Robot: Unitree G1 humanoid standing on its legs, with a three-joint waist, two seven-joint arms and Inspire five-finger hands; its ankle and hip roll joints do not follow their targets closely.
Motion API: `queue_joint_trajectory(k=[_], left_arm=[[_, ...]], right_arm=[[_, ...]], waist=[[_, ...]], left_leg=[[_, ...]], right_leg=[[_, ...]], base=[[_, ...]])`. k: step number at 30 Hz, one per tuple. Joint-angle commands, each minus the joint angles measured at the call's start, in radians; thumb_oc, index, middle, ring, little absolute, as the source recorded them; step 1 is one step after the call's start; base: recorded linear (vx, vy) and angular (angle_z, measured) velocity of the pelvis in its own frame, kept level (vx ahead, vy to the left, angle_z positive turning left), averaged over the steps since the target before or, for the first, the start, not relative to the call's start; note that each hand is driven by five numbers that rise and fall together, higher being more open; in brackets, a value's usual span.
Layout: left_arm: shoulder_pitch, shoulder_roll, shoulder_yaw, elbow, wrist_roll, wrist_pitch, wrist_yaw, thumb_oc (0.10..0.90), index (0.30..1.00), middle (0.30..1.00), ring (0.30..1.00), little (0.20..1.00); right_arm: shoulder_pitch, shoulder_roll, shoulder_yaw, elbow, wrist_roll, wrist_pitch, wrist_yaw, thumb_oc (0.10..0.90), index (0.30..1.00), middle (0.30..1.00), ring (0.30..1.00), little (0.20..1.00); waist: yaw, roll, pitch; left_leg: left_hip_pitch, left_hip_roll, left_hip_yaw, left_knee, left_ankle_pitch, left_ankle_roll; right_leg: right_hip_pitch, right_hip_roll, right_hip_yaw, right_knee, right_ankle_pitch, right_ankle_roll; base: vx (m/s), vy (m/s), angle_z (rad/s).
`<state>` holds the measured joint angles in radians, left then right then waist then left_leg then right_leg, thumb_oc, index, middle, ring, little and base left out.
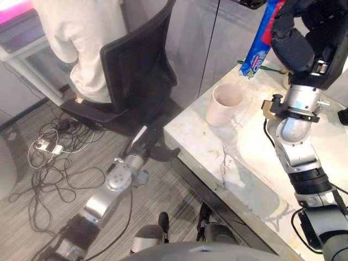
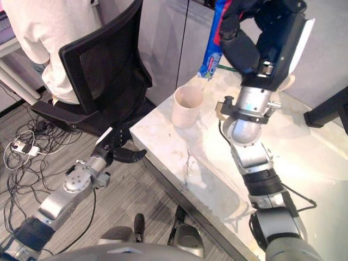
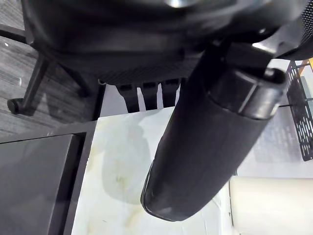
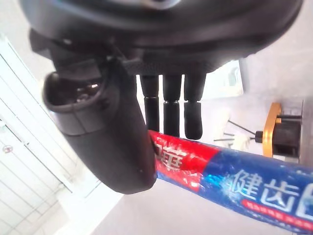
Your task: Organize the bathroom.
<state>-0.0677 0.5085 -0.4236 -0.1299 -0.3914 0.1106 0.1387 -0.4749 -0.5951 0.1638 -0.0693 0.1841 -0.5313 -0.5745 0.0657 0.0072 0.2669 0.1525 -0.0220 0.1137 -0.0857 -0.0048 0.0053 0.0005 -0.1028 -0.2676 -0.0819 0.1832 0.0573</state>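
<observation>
The right hand (image 2: 255, 38) hangs raised above the marble counter (image 1: 255, 179), thumb and fingers pinching a blue-and-red toothpaste tube (image 1: 258, 46) that dangles above and just behind the pale cup (image 1: 224, 104). The cup stands upright near the counter's corner. The left hand (image 1: 145, 145) hovers low beside that corner, fingers relaxed and straight, holding nothing, below the black office chair (image 1: 136, 70) where a person (image 1: 87, 38) sits.

Large white Chinese characters run along the blue part of the toothpaste tube (image 4: 234, 191), with smaller white print beneath them and more white characters on its red end
</observation>
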Motion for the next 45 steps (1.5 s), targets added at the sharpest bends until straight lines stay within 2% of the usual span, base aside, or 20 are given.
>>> queue_joint_trajectory(k=[1, 5, 10, 19, 23, 28, 30, 35, 40, 45], left_arm=[[-0.076, -0.034, -0.06, -0.05, 0.0, -0.122, 0.027, 0.8, 0.9, 0.9, 0.9, 0.9], [-0.075, -0.037, -0.056, -0.051, 0.003, -0.124, 0.03, 0.8, 0.9, 0.9, 0.9, 0.9], [-0.074, -0.044, -0.052, -0.051, 0.008, -0.128, 0.022, 0.8, 0.9, 0.9, 0.9, 0.9], [-0.051, -0.04, -0.039, -0.057, 0.006, -0.125, 0.018, 0.8, 0.9, 0.9, 0.9, 0.9], [-0.034, -0.036, -0.035, -0.049, 0.001, -0.128, 0.017, 0.8, 0.9, 0.9, 0.9, 0.9], [-0.01, -0.031, -0.038, -0.053, -0.003, -0.138, 0.03, 0.8, 0.9, 0.9, 0.9, 0.9], [-0.008, -0.03, -0.038, -0.053, -0.005, -0.139, 0.033, 0.8, 0.9, 0.9, 0.9, 0.9], [0.002, -0.025, -0.042, -0.064, -0.004, -0.144, 0.052, 0.8, 0.9, 0.9, 0.9, 0.9], [0.009, -0.022, -0.043, -0.074, -0.008, -0.143, 0.054, 0.8, 0.9, 0.9, 0.9, 0.9], [0.014, -0.027, -0.051, -0.082, -0.006, -0.137, 0.056, 0.8, 0.9, 0.9, 0.9, 0.9]], right_arm=[[-0.063, -0.036, -0.014, -0.132, 0.026, -0.057, 0.068, 0.4, 0.3, 0.3, 0.3, 0.3], [-0.04, -0.036, -0.016, -0.185, 0.072, -0.025, 0.129, 0.4, 0.3, 0.3, 0.3, 0.3], [-0.002, -0.033, -0.025, -0.218, 0.068, 0.014, 0.168, 0.4, 0.3, 0.3, 0.3, 0.3], [0.085, -0.023, -0.039, -0.184, 0.087, 0.004, 0.207, 0.4, 0.3, 0.3, 0.3, 0.3], [0.092, -0.011, -0.039, -0.146, 0.046, -0.036, 0.163, 0.4, 0.3, 0.3, 0.3, 0.3], [0.069, 0.001, -0.037, -0.119, -0.023, -0.078, 0.052, 0.4, 0.3, 0.3, 0.3, 0.3], [0.066, 0.001, -0.038, -0.12, -0.027, -0.082, 0.042, 0.4, 0.3, 0.3, 0.3, 0.3], [0.025, -0.004, -0.046, -0.156, -0.094, -0.079, -0.076, 0.4, 0.3, 0.3, 0.3, 0.3], [0.016, -0.013, -0.048, -0.19, -0.121, -0.072, -0.104, 0.4, 0.3, 0.3, 0.3, 0.3], [0.025, -0.012, -0.02, -0.166, -0.087, -0.055, -0.068, 0.4, 0.3, 0.3, 0.3, 0.3]], waist=[[-0.017, -0.023, -0.149], [-0.028, -0.021, -0.153], [-0.037, -0.022, -0.154], [-0.044, -0.021, -0.153], [-0.039, -0.018, -0.154], [-0.024, -0.017, -0.158], [-0.023, -0.016, -0.158], [-0.013, -0.017, -0.152], [-0.01, -0.018, -0.154], [-0.006, -0.019, -0.156]], left_leg=[[-0.033, -0.018, 0.025, 0.013, -0.067, -0.012], [-0.03, -0.017, 0.033, 0.013, -0.07, -0.011], [-0.028, -0.018, 0.04, 0.012, -0.073, -0.007], [-0.025, -0.018, 0.048, 0.01, -0.074, -0.003], [-0.022, -0.018, 0.047, 0.007, -0.073, -0.005], [-0.025, -0.015, 0.049, 0.009, -0.07, -0.008], [-0.025, -0.015, 0.049, 0.01, -0.07, -0.008], [-0.024, -0.018, 0.047, 0.018, -0.076, -0.006], [-0.028, -0.02, 0.046, 0.03, -0.08, -0.005], [-0.032, -0.023, 0.041, 0.042, -0.084, -0.005]], right_leg=[[0.087, 0.011, -0.047, 0.016, -0.175, 0.102], [0.091, 0.015, -0.037, 0.016, -0.18, 0.102], [0.086, 0.015, -0.029, 0.022, -0.182, 0.105], [0.08, 0.017, -0.026, 0.026, -0.178, 0.11], [0.089, 0.021, -0.03, 0.013, -0.174, 0.108], [0.095, 0.02, -0.041, 0.007, -0.176, 0.106], [0.095, 0.02, -0.042, 0.007, -0.176, 0.105], [0.108, 0.022, -0.051, 0.01, -0.189, 0.098], [0.109, 0.021, -0.053, 0.012, -0.192, 0.098], [0.108, 0.021, -0.055, 0.018, -0.195, 0.095]], base=[[0.0, 0.0, 0.0], [0.0, 0.0, 0.0], [0.0, 0.0, 0.0], [0.02, -0.004, -0.04], [0.07, -0.005, -0.02], [0.07, 0.002, 0.01], [0.04, 0.002, 0.01], [0.05, 0.005, 0.02], [0.03, -0.002, 0.02], [0.05, -0.001, 0.01]])
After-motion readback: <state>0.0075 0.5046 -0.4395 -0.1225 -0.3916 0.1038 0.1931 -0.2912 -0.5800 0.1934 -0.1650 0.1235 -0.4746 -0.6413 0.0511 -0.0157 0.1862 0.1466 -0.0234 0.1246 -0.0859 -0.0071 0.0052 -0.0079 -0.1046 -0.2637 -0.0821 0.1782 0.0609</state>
